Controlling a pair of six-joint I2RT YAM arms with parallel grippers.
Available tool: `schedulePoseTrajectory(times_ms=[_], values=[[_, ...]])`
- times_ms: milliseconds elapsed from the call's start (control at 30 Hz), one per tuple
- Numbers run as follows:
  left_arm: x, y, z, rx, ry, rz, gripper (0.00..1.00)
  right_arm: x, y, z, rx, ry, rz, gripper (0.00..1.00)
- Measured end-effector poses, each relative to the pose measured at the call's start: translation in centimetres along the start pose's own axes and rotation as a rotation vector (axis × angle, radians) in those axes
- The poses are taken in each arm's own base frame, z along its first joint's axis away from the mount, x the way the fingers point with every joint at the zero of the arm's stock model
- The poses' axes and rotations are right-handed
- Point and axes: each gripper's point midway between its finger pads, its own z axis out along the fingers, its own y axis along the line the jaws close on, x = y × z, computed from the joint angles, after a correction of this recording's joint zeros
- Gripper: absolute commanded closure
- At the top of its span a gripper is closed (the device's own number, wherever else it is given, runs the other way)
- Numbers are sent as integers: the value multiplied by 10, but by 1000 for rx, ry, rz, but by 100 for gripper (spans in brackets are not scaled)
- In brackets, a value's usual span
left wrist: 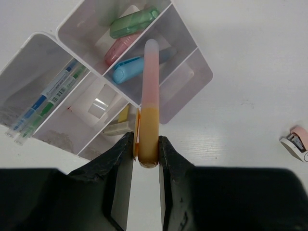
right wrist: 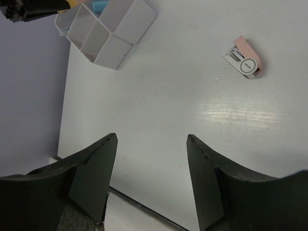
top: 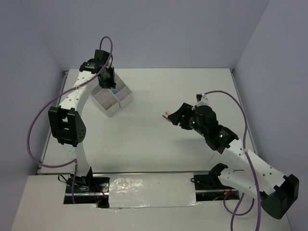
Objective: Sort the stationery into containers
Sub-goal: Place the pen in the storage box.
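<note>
**Left arm holds a marker over the organiser; right arm hangs open over the table**

The left gripper (left wrist: 146,149) is closed most of the way on the orange end of a stubby marker (left wrist: 150,82), one finger on each side of the barrel. The marker's pale pink cap points away from the fingers, over the white organiser (left wrist: 207,72). In the top view this gripper (top: 107,77) hangs directly above the organiser (top: 111,109), which stands at the far left of the table (top: 159,144).

A green marker (left wrist: 132,21) and a pink marker (left wrist: 120,48) lie together in one compartment. A light blue marker (left wrist: 130,70) lies just beside them, and whether a divider separates it from them is hard to tell. Two thin pens (left wrist: 43,103) lean in another compartment. A clear tape ring (left wrist: 98,107) lies in the one next to the pens, with small tan and grey erasers (left wrist: 120,126) close by.

The right gripper (right wrist: 151,139) has its jaws spread wide and holds nothing. It hovers above bare table, well apart from the organiser (right wrist: 113,48). A small pink and white stapler lies on the table ahead of it.
</note>
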Motion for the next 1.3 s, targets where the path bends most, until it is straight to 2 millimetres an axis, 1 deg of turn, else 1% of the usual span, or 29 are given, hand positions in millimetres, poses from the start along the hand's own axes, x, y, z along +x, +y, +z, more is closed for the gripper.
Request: schedulePoseTrajectory(times_ms=[100,200,300,333,400,433,600,633,700,767,833,867,900,1033,1133,1200,1267,1300], values=[[0,1,4,7,7,-6,98,2,0,2,1,8,-1,32],[0,-2,13,18,20,-6,94,2,1,3,-4,12,1,32],[5,-4,20,33,44,-6,90,3,1,4,-6,14,1,32],[6,-5,22,37,49,-7,87,3,1,4,-5,15,1,32],[8,-6,24,43,58,-7,84,4,0,5,-3,20,0,32],[9,-6,26,46,63,-8,79,4,0,5,-3,21,0,32],[10,-6,33,46,77,-10,66,4,0,5,-4,21,0,33],[9,-5,33,45,77,-11,61,4,1,5,-4,21,0,33],[5,-6,34,46,70,-13,54,4,1,5,-4,21,0,33],[0,-7,34,48,57,-13,52,4,1,5,-4,21,0,33],[-8,-7,35,48,41,-15,46,4,1,5,-4,21,0,33],[-10,-7,36,45,37,-14,42,4,1,5,-4,21,0,33],[-13,-7,37,41,32,-15,36,4,1,5,-4,21,0,33],[-13,-5,40,26,33,-19,32,4,0,5,-4,20,-1,33],[-15,-5,36,28,21,-21,32,4,-1,7,1,22,-11,32],[-15,-5,28,31,8,-22,29,6,-4,11,12,29,-26,32],[-15,-4,11,35,-18,-28,26,11,-11,21,41,55,-57,32],[-14,-3,-3,35,-44,-39,25,13,-15,27,60,73,-78,32]])
